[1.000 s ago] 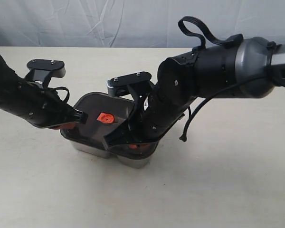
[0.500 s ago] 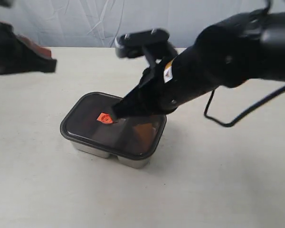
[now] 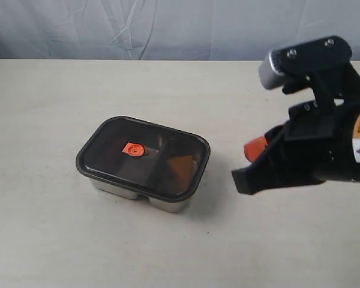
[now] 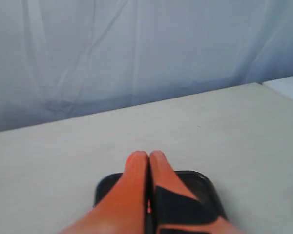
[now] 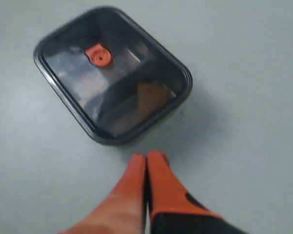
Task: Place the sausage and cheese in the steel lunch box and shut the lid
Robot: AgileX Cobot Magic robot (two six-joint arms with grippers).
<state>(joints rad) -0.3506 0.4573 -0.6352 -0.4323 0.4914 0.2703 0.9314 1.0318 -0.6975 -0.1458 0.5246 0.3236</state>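
The steel lunch box [image 3: 162, 203] stands mid-table with the dark smoky lid [image 3: 108, 157] seated flat on it, orange valve tab [image 3: 132, 149] at centre. Through the lid an orange shape, the cheese [image 3: 180, 165], shows in the right compartment; the sausage is hidden. My right gripper [image 3: 247, 163] hangs to the right of the box, shut and empty, clear of it. In the right wrist view the lid [image 5: 73, 73] lies beyond the shut fingertips [image 5: 147, 156]. The left wrist view shows my left gripper [image 4: 149, 154] shut, with the lid [image 4: 198, 183] behind its fingers.
A pale tabletop [image 3: 60, 240] surrounds the box, backed by a crumpled white cloth wall [image 3: 168, 27]. The right arm's black body [image 3: 324, 138] fills the right side of the exterior view. The left arm is outside that view.
Both arms have pulled away from the lid: the left one has left the exterior view, the right one has swung off to the right. The lid stays seated on the box.
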